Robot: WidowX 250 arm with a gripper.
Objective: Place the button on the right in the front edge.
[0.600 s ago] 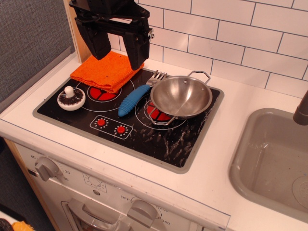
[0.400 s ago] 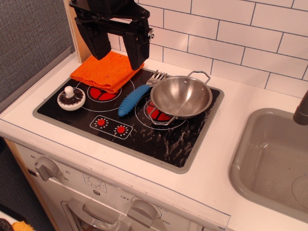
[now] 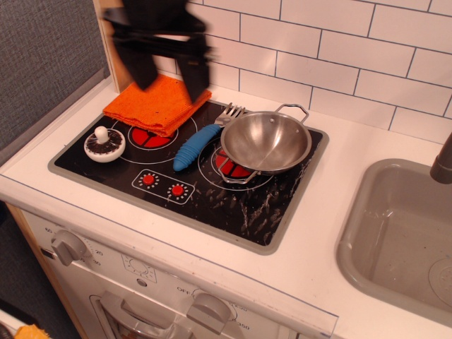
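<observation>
I see the button [image 3: 104, 144] sitting at the left end of the cooktop [image 3: 233, 208], on the black glass just beside the left red burner circle and near the folded orange cloth [image 3: 157, 103]. It looks light and rigid to me, a smooth domed cap with a small stem knob standing upright on top. I judge the knob the neatest hold, though the cap's rim would also do; either surface seems slick, so I would close squarely.

The gripper [image 3: 164, 74] hangs above the cloth, blurred in my view, with its jaws spread apart and nothing between them.

The glass is glossy, so the button may skate if nudged. Along the front edge [image 3: 212, 229], the right stretch is bare, ahead of the steel pan [image 3: 266, 142]. The blue-handled fork [image 3: 200, 143] lies between button and pan. White worktop [image 3: 318, 261] surrounds everything; a grey sink [image 3: 399, 233] sits well apart.
</observation>
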